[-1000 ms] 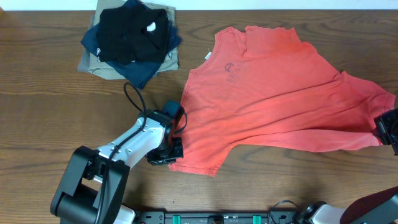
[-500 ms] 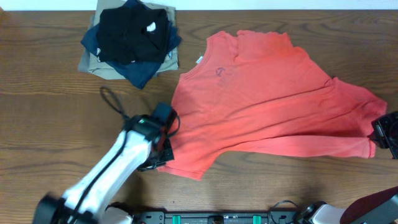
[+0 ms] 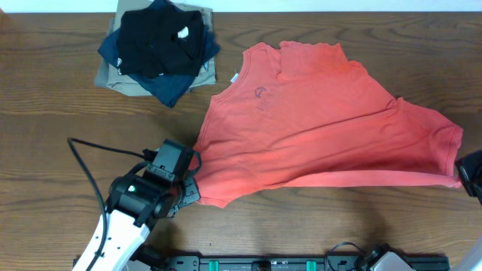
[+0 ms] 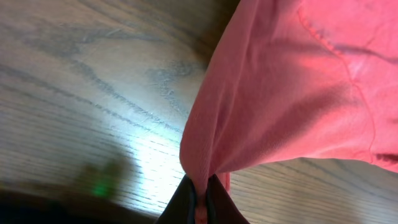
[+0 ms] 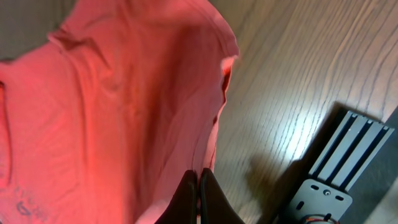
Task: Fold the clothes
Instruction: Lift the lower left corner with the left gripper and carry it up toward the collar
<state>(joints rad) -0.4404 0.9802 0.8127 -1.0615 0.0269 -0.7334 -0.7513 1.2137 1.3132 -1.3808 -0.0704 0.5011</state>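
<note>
Shirt (image 3: pixel 324 128): red-orange. It lies spread out on the table (image 3: pixel 60 150), from the middle to the right side. The collar points to the far edge, and a small dark logo sits near the collar.
Left gripper (image 3: pixel 188 194): its fingers are squeezed tight on the shirt's near-left corner. The left wrist view shows the cloth bunched up between them.
Right gripper (image 3: pixel 468 173): at the right edge of the table. Its fingers are pressed together on the shirt's right end, with red cloth running right down into them.
Pile (image 3: pixel 158 49): black, navy and khaki clothes stacked at the far left, apart from the shirt.
Change in the shirt: it has slid to the left and is pulled out longer between the two grippers.
Change in the arms: the left arm has drawn back toward the near-left. The right gripper has come a bit nearer the front.
Change in the pile: none, it sits in the same spot.
</note>
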